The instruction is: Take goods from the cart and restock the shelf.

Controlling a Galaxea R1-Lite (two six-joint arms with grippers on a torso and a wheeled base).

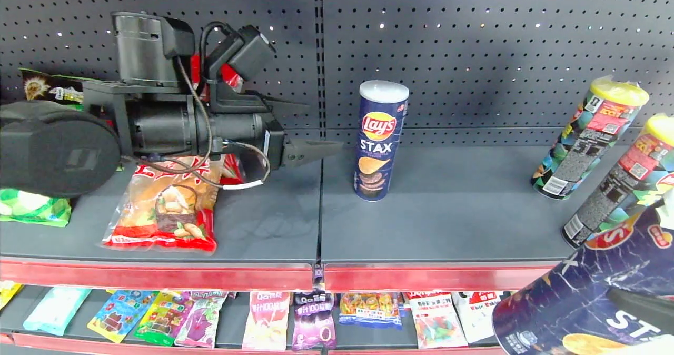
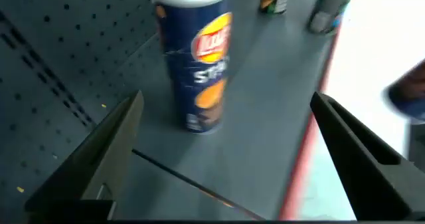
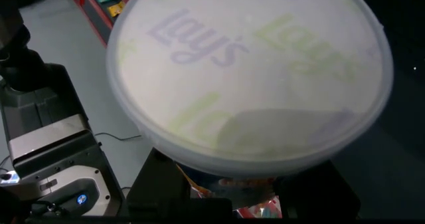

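left gripper (image 1: 325, 150) fingers wide at mid-shelf (image 1: 447, 213) beside the standing blue can (image 1: 380, 139); right gripper (image 1: 637, 305) grips a second can (image 1: 584, 297) off the front right corner, so i'd clear the red lip (image 1: 432, 277) and set it upright alongside.

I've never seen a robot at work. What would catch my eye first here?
First, the upright blue chip can in the middle of the grey shelf, with the left gripper open just to its left and pointing at it. Next, a second blue can, tilted, looms close in front of the shelf's right end.
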